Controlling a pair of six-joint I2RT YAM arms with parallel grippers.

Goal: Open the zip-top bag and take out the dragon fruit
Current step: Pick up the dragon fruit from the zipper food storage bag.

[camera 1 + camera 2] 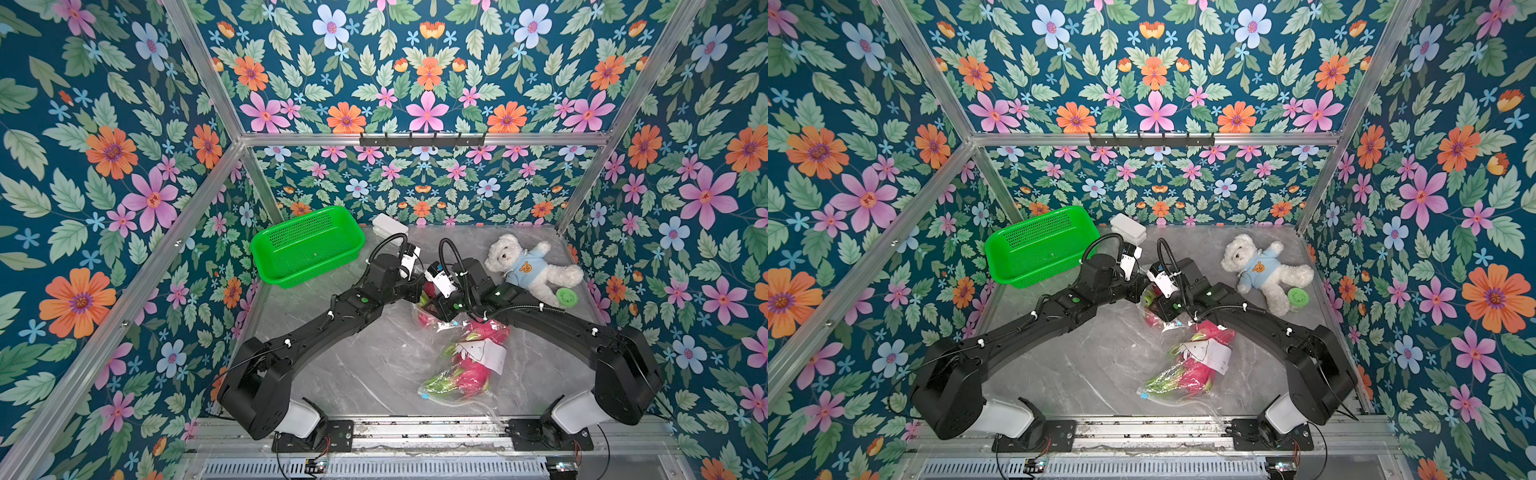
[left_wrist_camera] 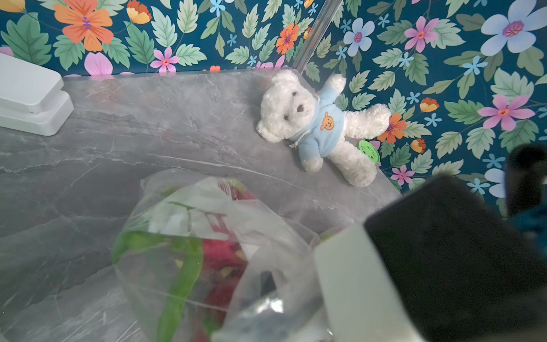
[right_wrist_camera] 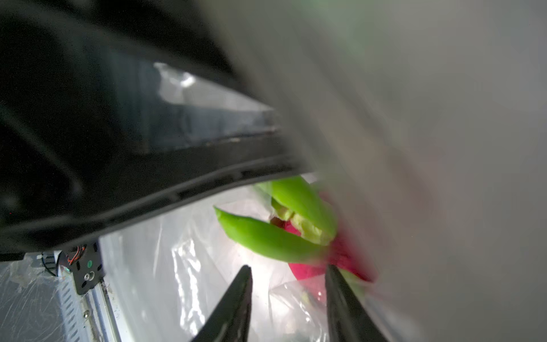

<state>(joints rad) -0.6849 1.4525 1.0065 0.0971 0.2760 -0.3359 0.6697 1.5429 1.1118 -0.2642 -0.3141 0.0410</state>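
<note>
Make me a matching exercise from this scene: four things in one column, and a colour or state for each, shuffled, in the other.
Things:
1. basket
2. teddy bear
3. zip-top bag
4. right gripper

Colour or state:
A. clear plastic, dragon fruit inside
B. jaws apart
C. bright green, perforated
D. white fur, light-blue top

Pairs: 1-C, 2-D, 3-A, 4-B

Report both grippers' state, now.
Left gripper: closed; bag plastic bunches at it, but a grip cannot be told.
Right gripper: jaws open, nothing between them, at a dragon fruit.
</note>
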